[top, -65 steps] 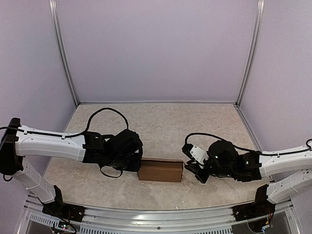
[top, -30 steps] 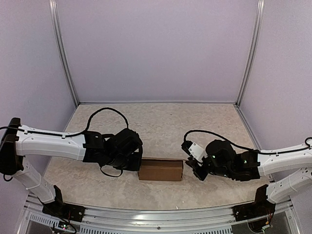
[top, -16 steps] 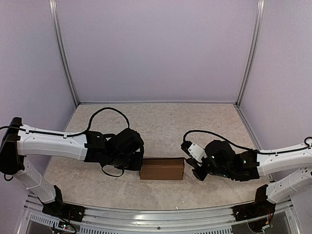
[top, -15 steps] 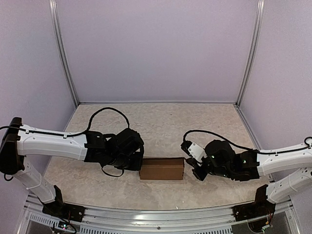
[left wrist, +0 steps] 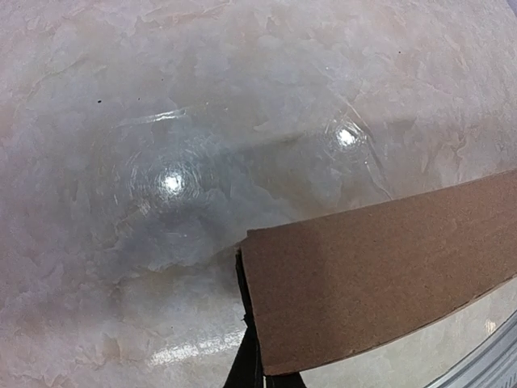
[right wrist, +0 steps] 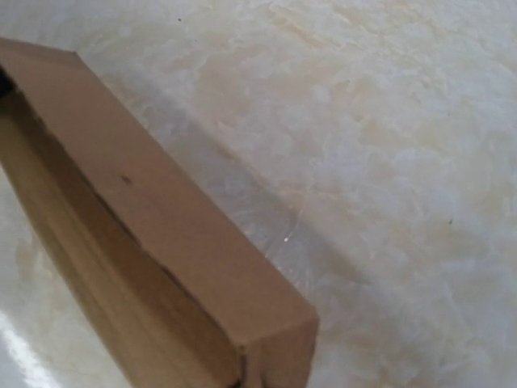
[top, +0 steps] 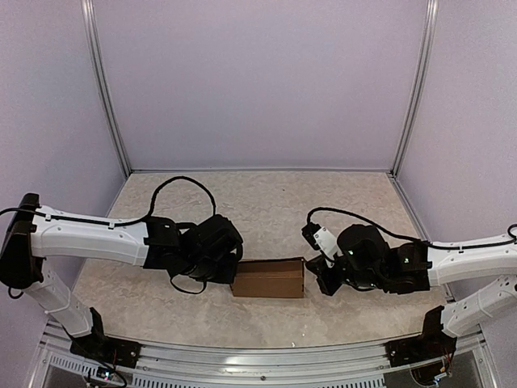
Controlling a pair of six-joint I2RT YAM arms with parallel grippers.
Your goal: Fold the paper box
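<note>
Top external: both arms low, reaching inward; left gripper (top: 230, 271), right gripper (top: 313, 280) closed, flanking paper box (top: 267, 279).

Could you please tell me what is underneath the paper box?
The paper box lies flat on the pale marbled table; nothing else shows at its bottom edges. Its underside is covered, so anything thin beneath cannot be seen.
</note>
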